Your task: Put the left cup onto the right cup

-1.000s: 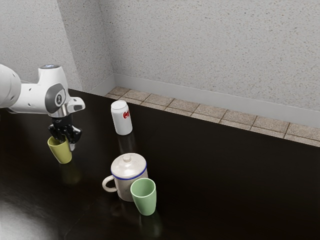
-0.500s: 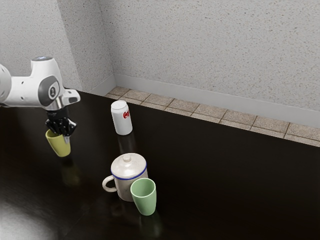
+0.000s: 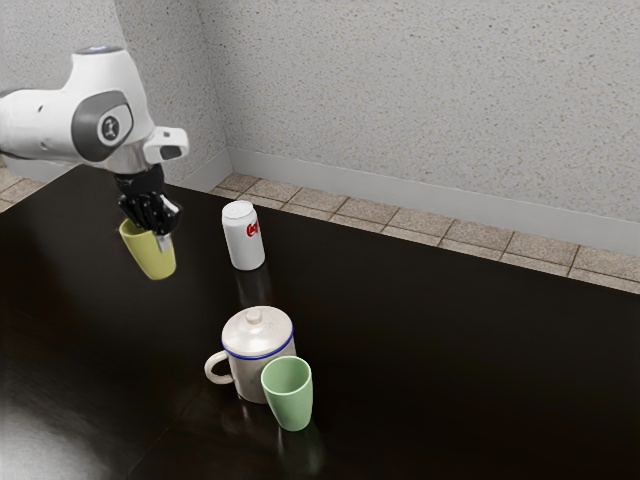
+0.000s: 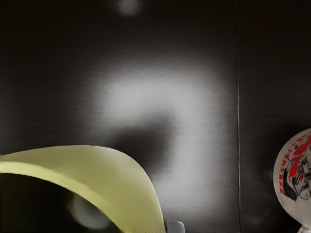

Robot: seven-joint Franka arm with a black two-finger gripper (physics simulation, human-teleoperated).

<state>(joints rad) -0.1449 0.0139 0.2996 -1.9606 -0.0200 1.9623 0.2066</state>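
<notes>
At the exterior view's left, the black two-finger gripper (image 3: 157, 227) is clamped on the rim of the tapered yellow-green cup (image 3: 150, 252), which hangs tilted above the dark glossy table (image 3: 450, 350) near the white cylindrical soda can (image 3: 243, 235), with the white lidded ceramic mug (image 3: 255, 345) and the tapered pale green cup (image 3: 287, 392) just before it standing further right.

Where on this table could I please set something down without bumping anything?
The widest bare stretch of the table lies to the exterior view's right of the soda can, lidded mug and green cup. Another lies to that view's left of the mug, under the held yellow cup. Crowded: the green cup stands just in front of the mug.
</notes>
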